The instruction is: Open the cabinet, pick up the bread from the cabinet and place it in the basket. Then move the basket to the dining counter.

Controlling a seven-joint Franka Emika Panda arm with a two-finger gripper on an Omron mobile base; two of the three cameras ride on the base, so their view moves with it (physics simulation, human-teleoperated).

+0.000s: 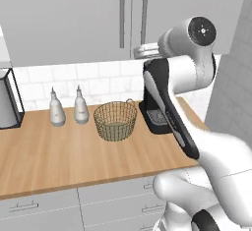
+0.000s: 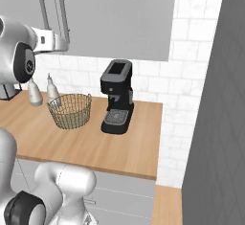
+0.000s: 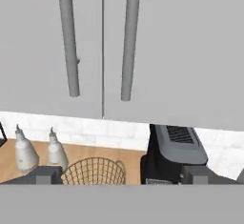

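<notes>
- Cabinet [image 3: 143, 42]: wall-mounted above the worktop, both doors shut. We judge the doors stiff and light to swing on their hinges, with nothing fragile about them.
- Handles: two long vertical bars flanking the centre seam, the left bar [image 3: 68, 37] and the right bar [image 3: 129, 37]. We would take hold low on one bar, jaws across it; the smooth round bar may be slippery, so a square pinch is wanted.
- Bread: we cannot see it; presumably behind the shut doors.
- Gripper [image 3: 121, 174]: we see its two fingertips spread wide, pinching nothing, aimed at the lower ends of the bars and apart from them.
- Basket [image 1: 115, 120]: wire mesh, on the worktop below the cabinet, empty. We judge it light and springy, best lifted by the rim.
- Coffee machine [image 2: 117, 97]: just beside the basket.
- Two white bottles [image 1: 69, 108]: near the basket on its other side.
- Worktop [image 1: 59, 151]: wooden, carries all the above.
</notes>
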